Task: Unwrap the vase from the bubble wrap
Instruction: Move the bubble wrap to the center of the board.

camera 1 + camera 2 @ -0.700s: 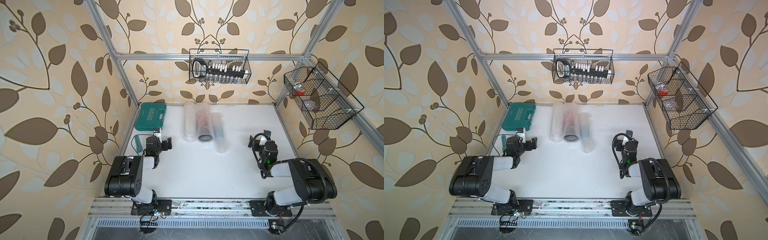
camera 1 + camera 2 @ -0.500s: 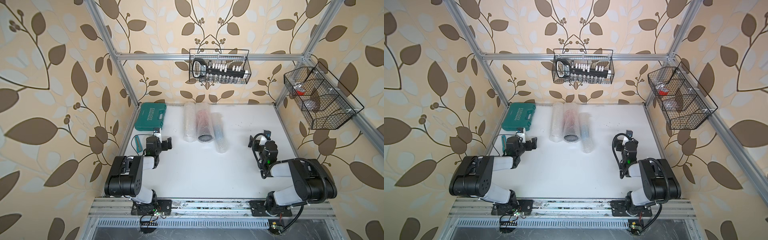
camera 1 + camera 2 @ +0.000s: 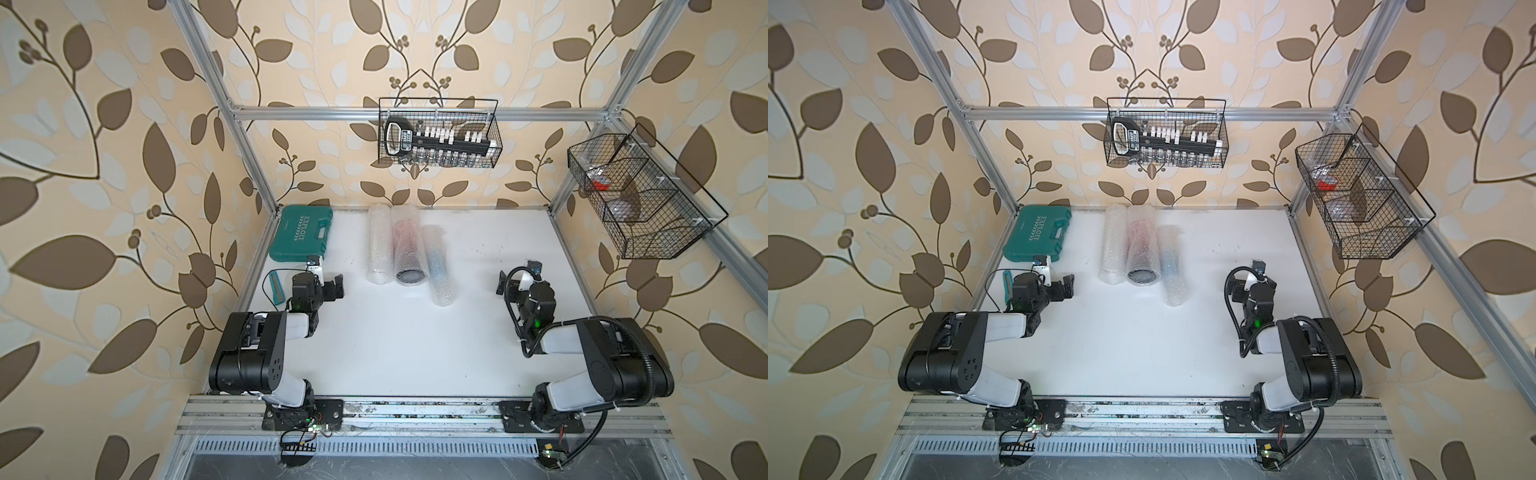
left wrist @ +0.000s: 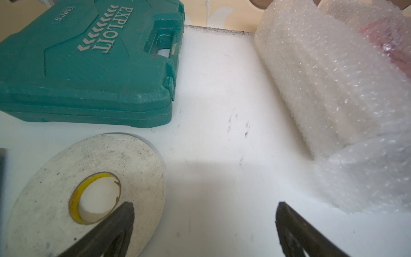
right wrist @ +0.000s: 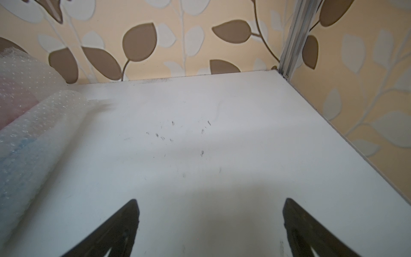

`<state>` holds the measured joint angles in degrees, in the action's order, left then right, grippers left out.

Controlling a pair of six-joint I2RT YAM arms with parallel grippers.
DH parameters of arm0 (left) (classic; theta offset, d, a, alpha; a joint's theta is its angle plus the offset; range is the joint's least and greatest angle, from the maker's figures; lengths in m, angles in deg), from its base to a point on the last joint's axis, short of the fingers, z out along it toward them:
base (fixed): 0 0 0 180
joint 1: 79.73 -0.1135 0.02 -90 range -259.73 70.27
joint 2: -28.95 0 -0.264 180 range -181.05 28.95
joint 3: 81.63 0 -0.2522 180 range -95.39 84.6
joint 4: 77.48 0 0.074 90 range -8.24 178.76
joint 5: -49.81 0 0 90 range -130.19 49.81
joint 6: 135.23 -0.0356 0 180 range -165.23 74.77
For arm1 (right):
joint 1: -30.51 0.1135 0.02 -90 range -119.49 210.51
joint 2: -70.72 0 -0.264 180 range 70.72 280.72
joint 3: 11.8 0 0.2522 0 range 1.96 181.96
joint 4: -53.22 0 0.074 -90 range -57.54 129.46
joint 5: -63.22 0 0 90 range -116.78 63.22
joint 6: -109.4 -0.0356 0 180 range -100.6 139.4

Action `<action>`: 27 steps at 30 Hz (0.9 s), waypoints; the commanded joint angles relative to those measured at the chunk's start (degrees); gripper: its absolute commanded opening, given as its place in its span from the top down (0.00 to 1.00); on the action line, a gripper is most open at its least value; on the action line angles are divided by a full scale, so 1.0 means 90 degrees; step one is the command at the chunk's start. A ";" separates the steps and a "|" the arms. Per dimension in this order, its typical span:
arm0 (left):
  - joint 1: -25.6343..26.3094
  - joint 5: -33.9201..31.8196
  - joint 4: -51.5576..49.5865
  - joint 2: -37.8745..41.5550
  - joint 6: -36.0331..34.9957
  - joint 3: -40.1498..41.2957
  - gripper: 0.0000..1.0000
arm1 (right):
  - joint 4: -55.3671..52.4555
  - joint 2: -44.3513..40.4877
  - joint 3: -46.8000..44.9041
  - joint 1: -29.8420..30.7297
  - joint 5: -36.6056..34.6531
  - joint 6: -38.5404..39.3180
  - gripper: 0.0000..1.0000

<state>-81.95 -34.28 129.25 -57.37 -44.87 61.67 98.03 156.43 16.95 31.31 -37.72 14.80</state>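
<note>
Between my left claw (image 4: pixel 204 207) and right claw (image 5: pixel 211 204), both gaping empty, bubble wrap (image 3: pixel 409 245) is lying. I'm judging it soft, slippery; favouring an outer edge.

bubble wrap (image 4: pixel 322 84): clear plastic, bumpy, shiny | table (image 4: pixel 222 89): white, smooth, matt, few dark scuffs | case (image 4: pixel 89 73): green hard plastic, dusty | tape roll (image 4: pixel 133 166): white, grubby | basket (image 3: pixel 673 245): black metal wire | frame (image 3: pixel 332 111): silver metal

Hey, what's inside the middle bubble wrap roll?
Through the middle bubble wrap roll a reddish body shows, with a dark round end. The wrap hides its exact shape.
</note>
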 commanded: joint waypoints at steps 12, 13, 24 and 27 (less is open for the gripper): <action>0.0042 -0.1508 -0.3070 0.0871 0.1049 -0.1352 0.01 | -0.2666 -0.1020 0.0970 0.0051 -0.0870 -0.0645 0.00; 0.0041 -0.1627 -0.3304 0.1009 0.1318 -0.1417 0.01 | -0.3043 -0.1082 0.1133 0.0056 -0.0892 -0.0820 0.00; 0.0056 -0.0628 -0.6303 0.2665 0.3710 -0.2361 0.01 | -0.5662 -0.1459 0.2466 0.0141 0.1771 -0.1314 0.00; 0.0046 -0.0130 -0.7179 0.2991 0.3519 -0.2691 0.01 | -0.6180 -0.1168 0.2990 0.0301 0.2609 -0.1296 0.01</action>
<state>-81.91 -41.38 75.55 -33.29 -15.16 41.06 49.99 144.25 39.87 32.84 -25.02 4.20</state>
